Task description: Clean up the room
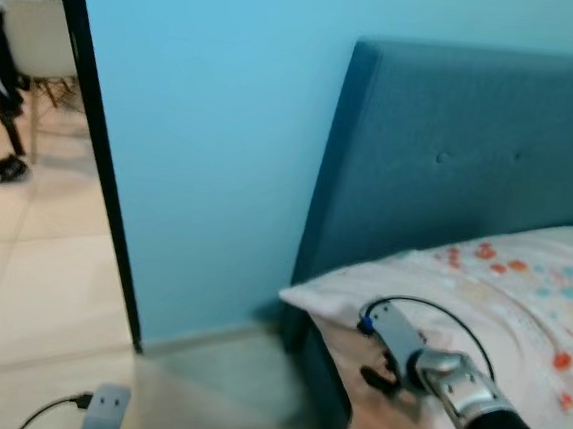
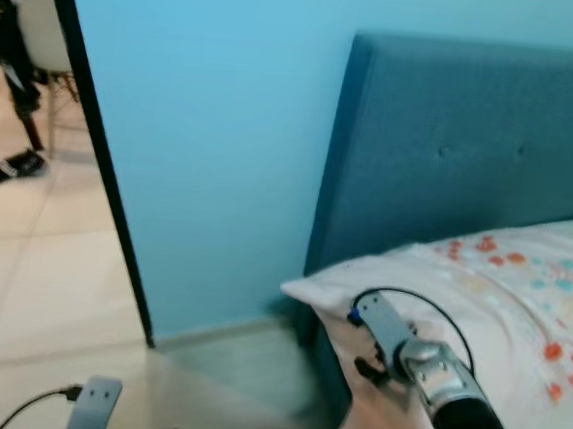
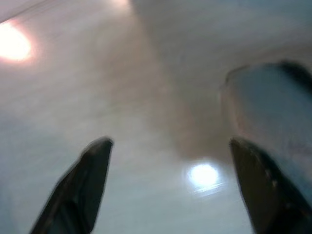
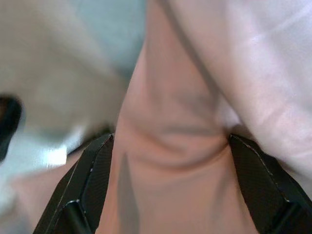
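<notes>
Right gripper point(image 4: 168, 185) spread wide at the near corner of the bed point(image 1: 520, 295), fingers point(image 4: 90, 183) either side of a fold of pale pink sheet point(image 4: 170, 146), touching or merely close impossible to judge. White floral cover point(image 1: 531, 286) just beyond and beside that gripper, blue padded headboard point(image 1: 463, 150) further behind it. Left gripper point(image 3: 170, 190) spread open too, low over pale glossy floor point(image 3: 122, 97), well apart from the bed. Light blue wall point(image 1: 203, 137) ahead.
</notes>
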